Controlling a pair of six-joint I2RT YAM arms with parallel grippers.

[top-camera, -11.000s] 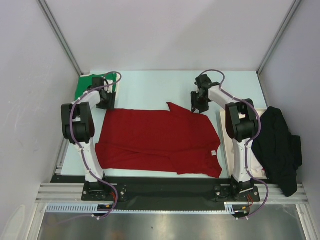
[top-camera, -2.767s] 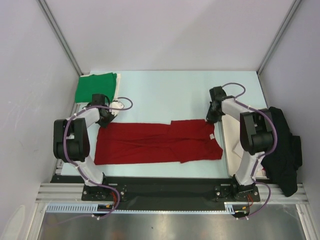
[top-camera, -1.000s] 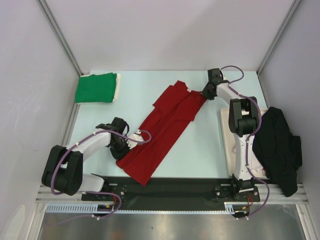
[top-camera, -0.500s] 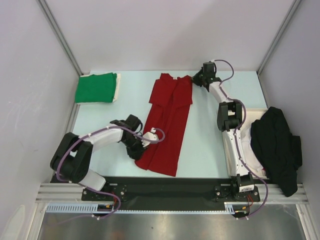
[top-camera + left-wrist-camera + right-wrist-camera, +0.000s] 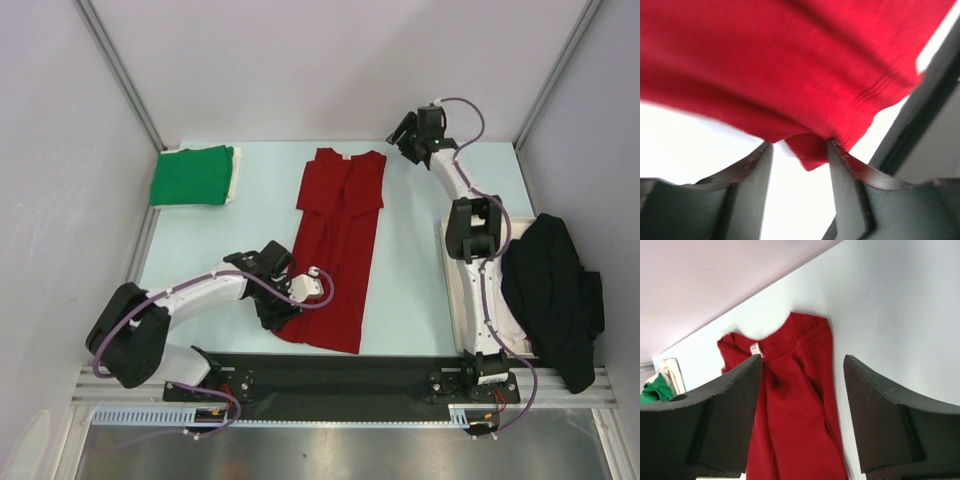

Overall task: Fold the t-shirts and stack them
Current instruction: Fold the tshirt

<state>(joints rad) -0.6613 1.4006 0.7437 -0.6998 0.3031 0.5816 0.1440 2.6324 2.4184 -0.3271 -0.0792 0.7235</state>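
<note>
Showing the red t-shirt (image 5: 338, 240) after its turn: a second ago we had it slanting across the table (image 5: 420, 270), and it now lies as a long narrow strip running from the far edge toward the arms' bases. Its collar and white neck label (image 5: 756, 348) are at the far end. The right gripper (image 5: 403, 130) has let the collar go and risen clear; in its wrist view we see the jaws spread wide with nothing between them. The left gripper (image 5: 285, 312) sits low at the near left corner of the strip. In its wrist view the fingers (image 5: 752, 167) stand apart with a corner of the hem between them, touching one finger only. We therefore read it as released, or about to be, rather than clamped. The green t-shirt (image 5: 190, 176) lies folded at the far left corner, well apart from the red one. The black garment (image 5: 552, 285) lies at the right edge. We judge that the lengthwise fold is done and the strip is laid out for the crosswise fold. What remains is to bring one end over the other and carry the packet onto the green one.
</note>
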